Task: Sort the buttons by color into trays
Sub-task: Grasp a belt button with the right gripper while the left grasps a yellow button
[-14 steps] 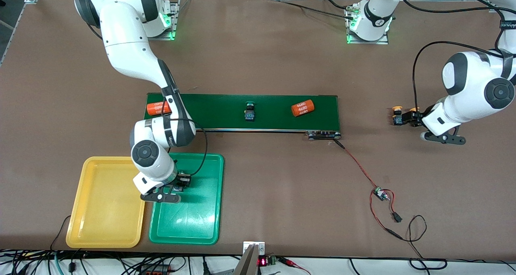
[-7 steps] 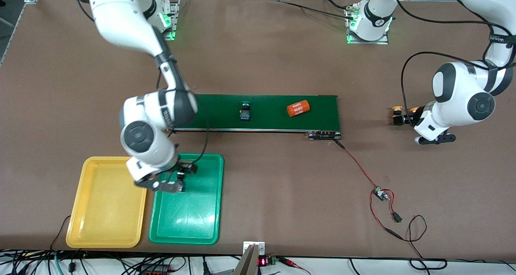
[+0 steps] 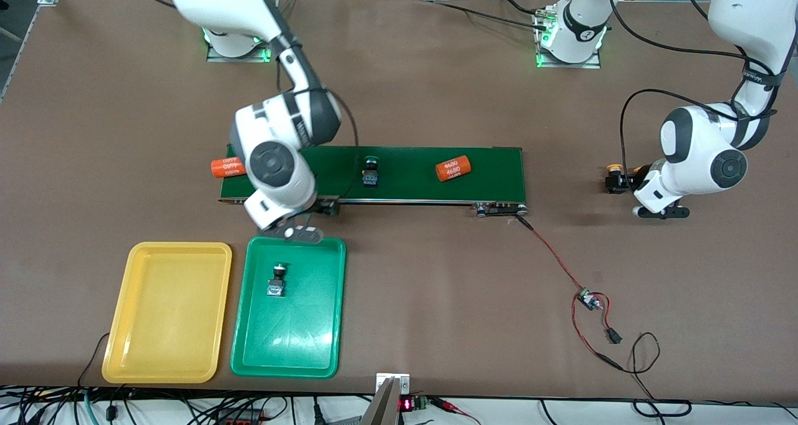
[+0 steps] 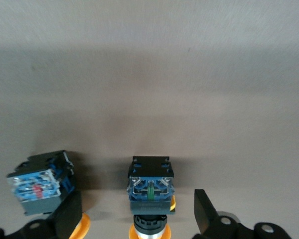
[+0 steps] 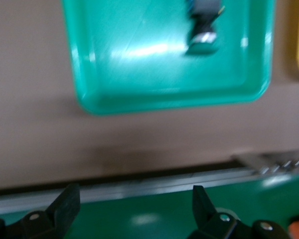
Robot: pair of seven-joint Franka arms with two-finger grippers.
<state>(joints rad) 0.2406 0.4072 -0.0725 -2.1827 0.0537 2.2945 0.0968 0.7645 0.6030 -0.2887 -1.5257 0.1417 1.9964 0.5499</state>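
Note:
A green-capped button (image 3: 276, 280) lies in the green tray (image 3: 312, 344), seen too in the right wrist view as the button (image 5: 204, 30) in the green tray (image 5: 139, 94). A second green button (image 3: 371, 171) rides the belt. My right gripper (image 3: 324, 210) (image 5: 134, 204) hangs open and empty over the belt's edge nearest the trays. The yellow tray (image 3: 162, 350) holds nothing. My left gripper (image 3: 625, 182) (image 4: 137, 199) is open around one yellow-capped button (image 4: 150, 186), gaps on both sides. Another yellow button (image 3: 614, 177) (image 4: 40, 181) stands just outside one finger (image 4: 70, 211).
A long dark-green conveyor belt (image 3: 486, 163) crosses the table's middle with two orange "4680" cylinders, one (image 3: 452, 168) toward the left arm's end and one (image 3: 227, 166) at the right arm's end. A red-wired small board (image 3: 586, 299) lies nearer the front camera.
My right gripper let go of the green button in the green tray, rose and swung to the belt. Things on the belt drifted toward the right arm's end. My left gripper settled around a yellow button.

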